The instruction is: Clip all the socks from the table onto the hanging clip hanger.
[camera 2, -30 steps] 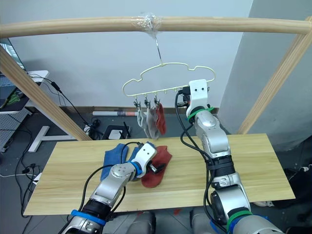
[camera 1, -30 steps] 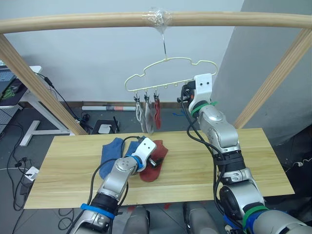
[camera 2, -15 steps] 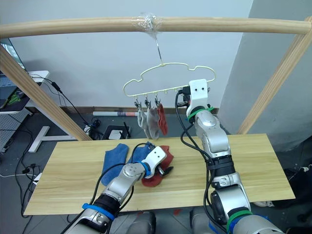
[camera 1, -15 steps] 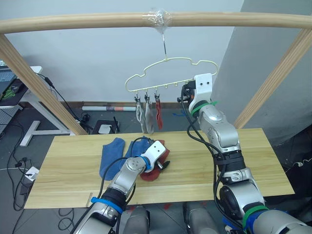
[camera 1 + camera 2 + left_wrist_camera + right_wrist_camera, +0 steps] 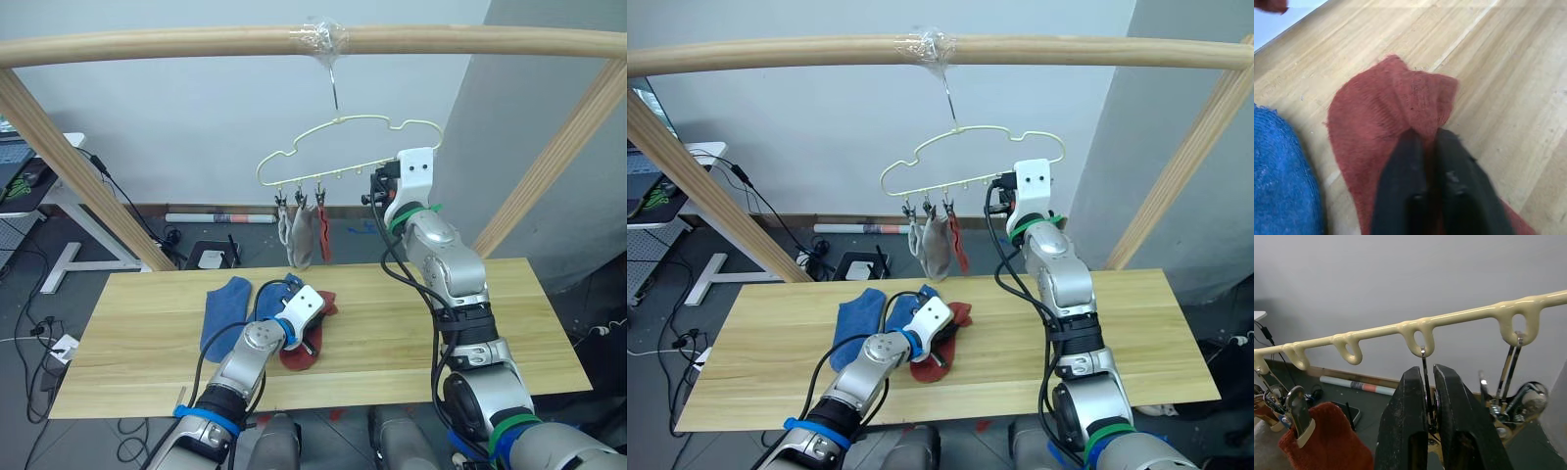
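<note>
Left gripper (image 5: 1426, 139) is down on the counter (image 5: 147, 333), jaws pinched narrow on a raised fold of the rust-red sock (image 5: 1386, 112), blue sock (image 5: 1278, 176) just beside. Right gripper (image 5: 1429, 377) is up at the clip hanger (image 5: 1415, 328), jaws closed on a metal clip (image 5: 1425, 382).

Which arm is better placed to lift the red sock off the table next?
Left. Its end effector is already pinched on the rust-red sock on the table, while the right end effector is up at the clip hanger.

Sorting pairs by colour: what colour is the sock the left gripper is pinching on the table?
Rust-red sock, clearest in the left wrist view.
</note>
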Tool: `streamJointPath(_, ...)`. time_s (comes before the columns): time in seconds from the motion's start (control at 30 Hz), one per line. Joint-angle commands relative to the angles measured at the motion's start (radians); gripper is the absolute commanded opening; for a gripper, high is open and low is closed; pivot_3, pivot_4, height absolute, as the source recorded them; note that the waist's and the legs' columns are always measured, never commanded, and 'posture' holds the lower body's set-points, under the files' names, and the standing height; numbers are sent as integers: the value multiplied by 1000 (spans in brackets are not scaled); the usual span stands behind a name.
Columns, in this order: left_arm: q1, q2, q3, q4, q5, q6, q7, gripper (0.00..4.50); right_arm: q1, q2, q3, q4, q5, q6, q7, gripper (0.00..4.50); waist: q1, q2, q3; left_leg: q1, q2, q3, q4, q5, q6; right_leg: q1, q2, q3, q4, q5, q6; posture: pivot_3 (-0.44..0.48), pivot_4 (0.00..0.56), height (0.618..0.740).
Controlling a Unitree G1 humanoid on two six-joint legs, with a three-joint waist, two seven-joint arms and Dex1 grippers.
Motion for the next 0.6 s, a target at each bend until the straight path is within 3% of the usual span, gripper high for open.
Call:
streamJointPath(0.03,46,-32,35,-75,-64,-52,-11,14,-5,-29,-69,-54,47,70,0,0,1,0,0,0,0,0,0,0,0,0,0,0,0,0,0,18,158,740)
streamJointPath(0.3,120,-82,97,-290,-166,-91,-2,14,-34,-32,-209,-93,208,301,-32,0,21,0,0,-2,0,-1,0,0,0,-1,0,-1,0,0,0,10,171,740)
streamJointPath(0.4,129,-45,68,-387,-112,-265,-4,14,-118,-14,-407,-101,381,540,-116,0,23,0,0,-2,0,-1,1,0,0,-1,0,0,-1,-3,-5,16,173,740)
streamJointPath(0.6,43,-25,25,-320,23,-479,75,14,-242,-18,-591,-52,506,824,-210,0,28,0,0,-3,-1,-1,1,0,0,-1,0,-1,-1,-2,-8,15,175,740)
